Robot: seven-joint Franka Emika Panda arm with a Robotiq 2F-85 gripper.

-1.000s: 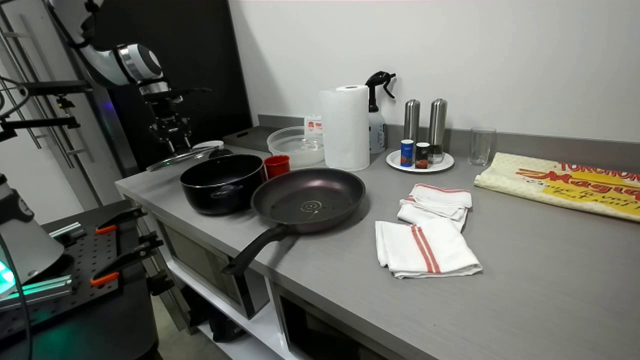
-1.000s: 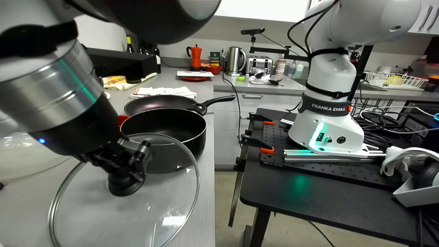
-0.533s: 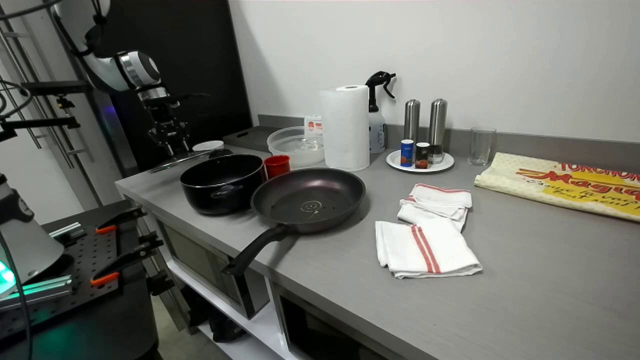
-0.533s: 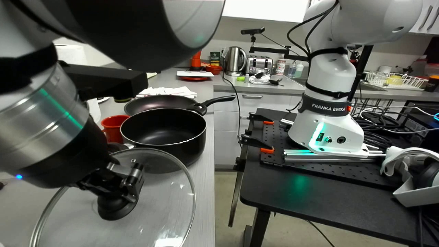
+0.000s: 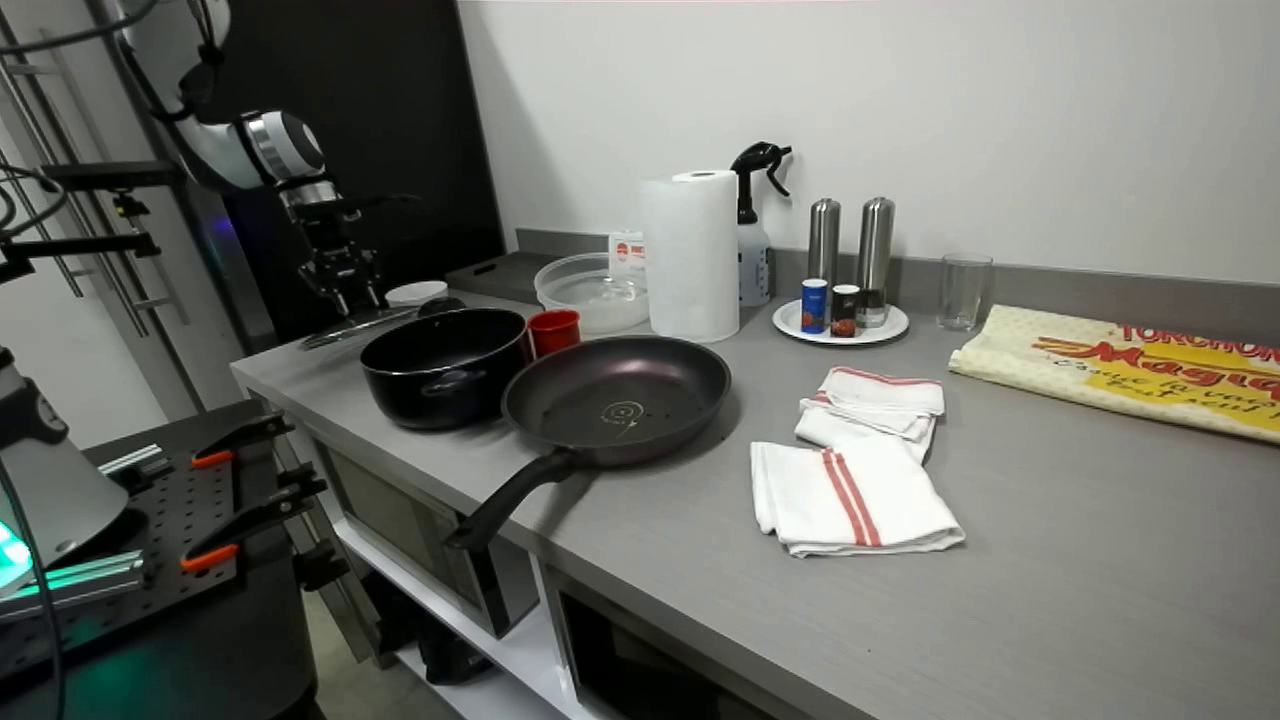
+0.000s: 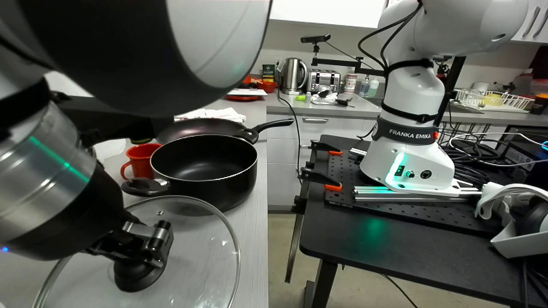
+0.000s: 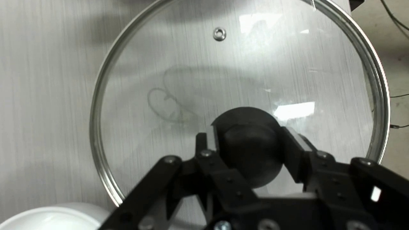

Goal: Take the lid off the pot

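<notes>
Evidently past removal: the lid (image 7: pixel 235 91) is off the pot (image 6: pixel 204 171), and set-down is the probable step.
The gripper (image 7: pixel 250 142) has its jaws narrowed on the dark knob (image 6: pixel 133 276), one at each side. The lid is low over the counter (image 6: pixel 252 265), near the pot; whether its rim touches the surface cannot be told. Probable faults: (a) release with the rim unsupported would drop the glass; (b) the round knob may turn in the grip and tip the lid; (c) in the wrist view the rim overlaps the counter's edge, so a set-down toward that side could leave it overhanging; (d) sideways drift could strike the white bowl (image 7: pixel 51 220) or the pot's handle (image 6: pixel 143 189).
</notes>
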